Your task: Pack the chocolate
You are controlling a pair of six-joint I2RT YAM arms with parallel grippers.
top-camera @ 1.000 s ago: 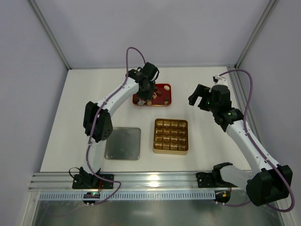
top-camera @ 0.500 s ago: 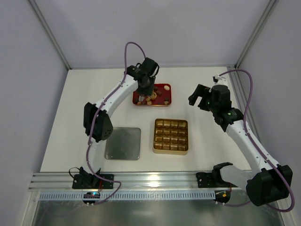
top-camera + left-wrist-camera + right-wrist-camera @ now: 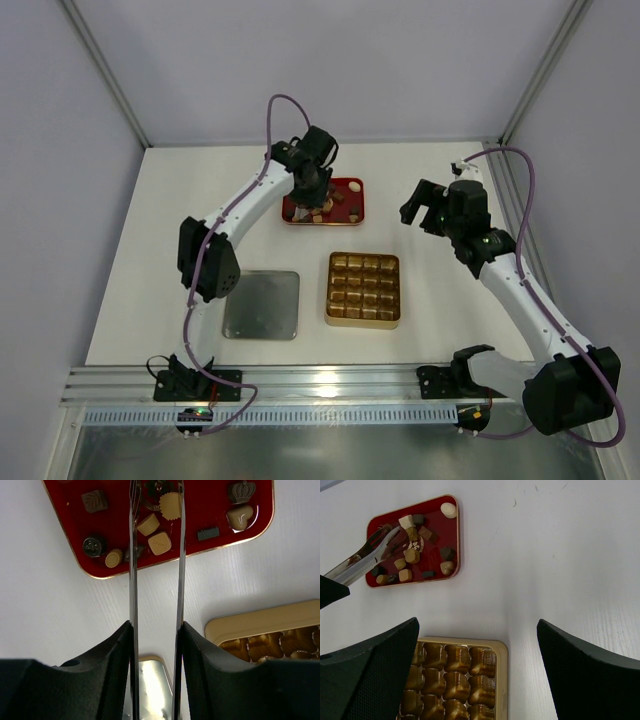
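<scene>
While the flat silver rectangular metal plate lies at far left, the left gripper hangs over the shallow red rectangular tray. Its long thin metal blades are parted roughly one piece wide and straddle loose pieces, nothing clamped. All the small brown, tan and white chocolate pieces lie in that tray. Further right is the gold tray with a grid of square compartments, no piece in its visible cells. The right gripper hovers beyond it, black fingers wide apart, holding nothing. Handling guess: pieces are light, rigid, smooth, easily scuffed. Pinch the flat opposite sides of the tan square, gentle squeeze.
</scene>
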